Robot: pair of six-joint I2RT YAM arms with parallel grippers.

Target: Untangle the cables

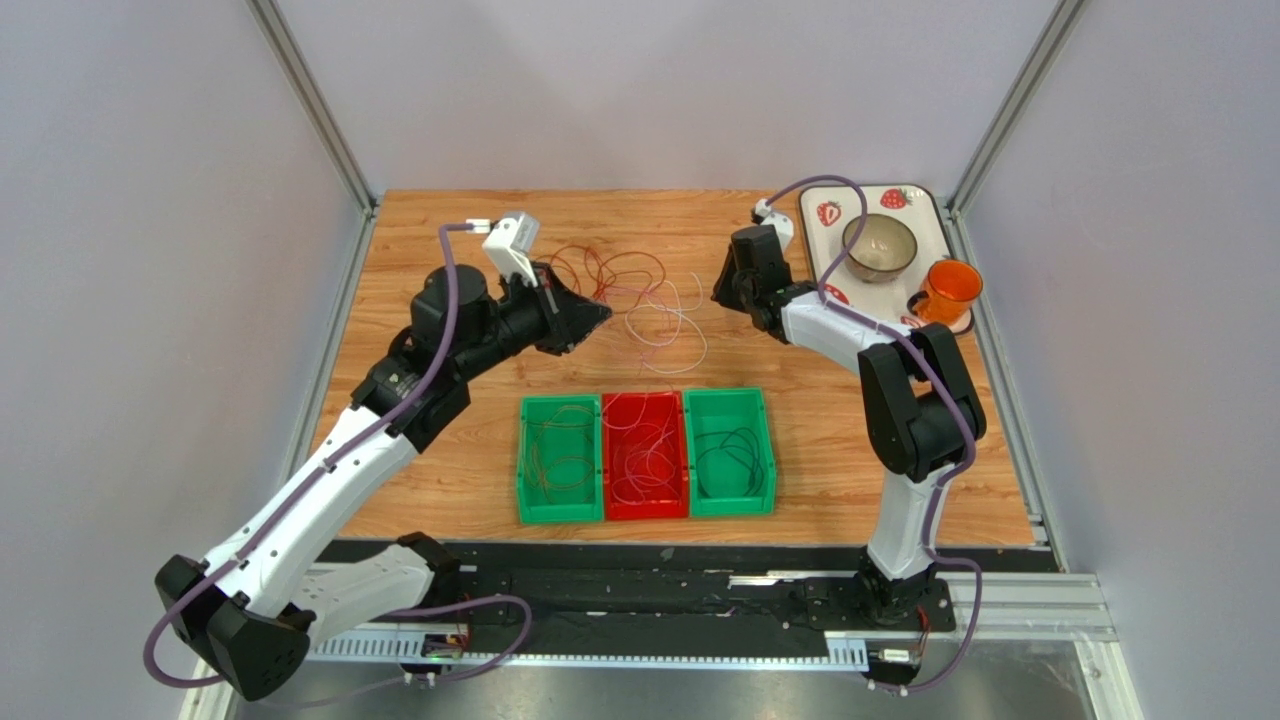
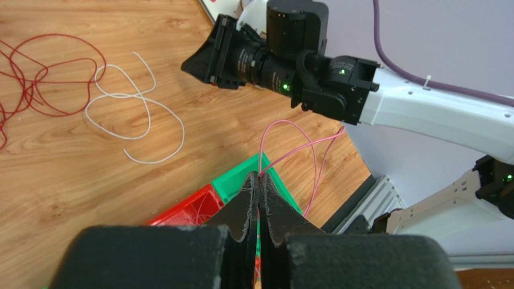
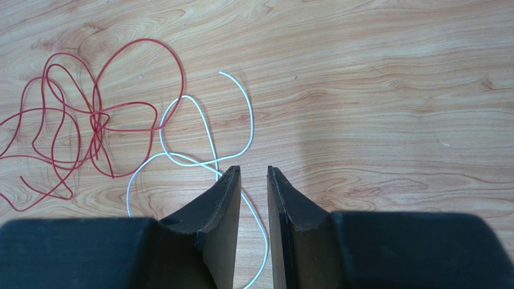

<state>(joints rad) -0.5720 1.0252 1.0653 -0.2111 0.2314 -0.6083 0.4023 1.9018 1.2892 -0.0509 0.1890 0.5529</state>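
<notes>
Pinching one thin pink cable (image 2: 282,121), the left claw (image 2: 259,176).

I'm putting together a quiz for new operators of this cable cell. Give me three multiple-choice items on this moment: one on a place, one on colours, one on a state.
1. Where does the bowl stand?
A. at the table's near left corner
B. on the strawberry-print tray at the far right
C. between the two arm bases

2. The three bins in a row, left to right in the top view, are:
A. green, red, green
B. red, green, red
C. all green

3. The left gripper is:
A. wide open with nothing in it
B. shut on a pink cable
C. shut on a white cable

Answers:
1 B: the top view shows the bowl sitting on the tray in the far right corner.
2 A: a red bin sits between two green ones.
3 B: the left wrist view shows the fingers pressed together with the pink strand rising from between them.
</notes>
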